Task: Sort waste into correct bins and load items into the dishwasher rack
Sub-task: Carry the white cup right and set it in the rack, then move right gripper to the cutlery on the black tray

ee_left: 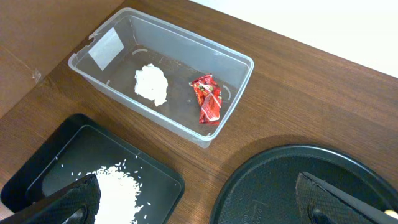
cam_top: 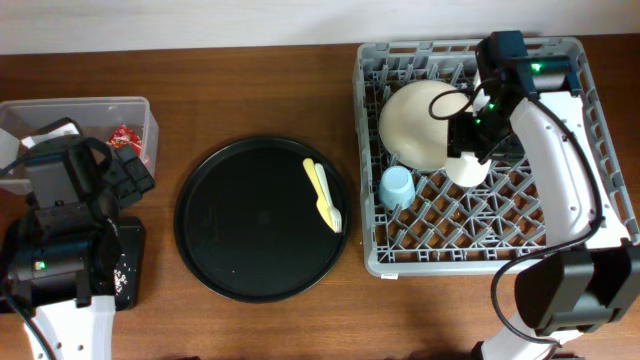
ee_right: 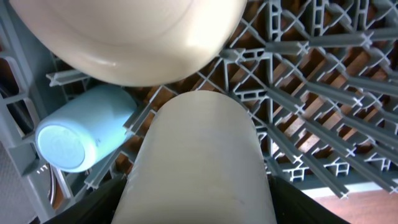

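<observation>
Using the big round black tray [cam_top: 250, 220] as the reference point for everything.

Far left of the round tray is the clear plastic box [ee_left: 231, 57]. Inside it are the crumpled white napkin [ee_left: 152, 84] and the red foil wrapper [ee_left: 207, 99], lying a little apart. The black rectangular tray [ee_left: 37, 168] is also left of the round tray, on the near side of the box, with the heap of rice [ee_left: 118, 186] in it and a few stray grains around the heap. The left gripper [ee_left: 196, 186] hangs above that bin and the near edge of the box with its fingers [ee_left: 74, 199] spread wide and nothing in them.

The pale yellow fork and spoon [cam_top: 322, 192] lie together on the round tray's right-hand part.

Right of the round tray is the grey dishwasher rack [cam_top: 366, 150]. The light blue cup [cam_top: 397, 187] stands upside down in the edge of the rack closest to the round tray, and the cream bowl-plate [cam_top: 415, 125] leans just behind it. Further from the round tray, the right gripper [cam_top: 466, 155] is clamped around the white cup [ee_right: 199, 162], which is right beside the bowl-plate, over the pegs.
</observation>
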Robot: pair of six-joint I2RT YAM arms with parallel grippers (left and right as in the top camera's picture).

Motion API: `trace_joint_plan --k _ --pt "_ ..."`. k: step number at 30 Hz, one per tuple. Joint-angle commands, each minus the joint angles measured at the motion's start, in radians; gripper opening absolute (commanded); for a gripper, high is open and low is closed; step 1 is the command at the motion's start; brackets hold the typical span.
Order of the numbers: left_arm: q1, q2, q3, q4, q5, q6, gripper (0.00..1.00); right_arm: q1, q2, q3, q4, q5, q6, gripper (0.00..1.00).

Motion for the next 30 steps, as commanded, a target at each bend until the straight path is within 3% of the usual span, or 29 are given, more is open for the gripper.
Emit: trace_joint_plan --k 1,20,24,27,30 --pt "0.005 -0.005 0.003 0.001 -0.011 -0.002 0.99 -0.007 -0.008 -0.026 0.019 0.008 -0.015 0.68" --pt "0.005 -0.005 0.003 0.002 -0.011 -0.002 0.99 -0.007 -0.008 -0.352 0.33 -0.055 -0.03 0.71" --pt "0.005 -0.005 0.003 0.001 -0.011 -0.002 0.99 -0.008 -0.009 -0.295 0.282 -0.109 -0.064 0.96" --pt "0.005 -0.005 0.003 0.002 -0.011 -0.002 0.99 -0.008 -0.01 -0.184 0.19 -0.109 -0.094 0.99" --pt "0.005 -0.005 0.003 0.001 -0.011 -0.002 0.99 -0.005 -0.01 0.039 0.003 -0.14 -0.106 0.98"
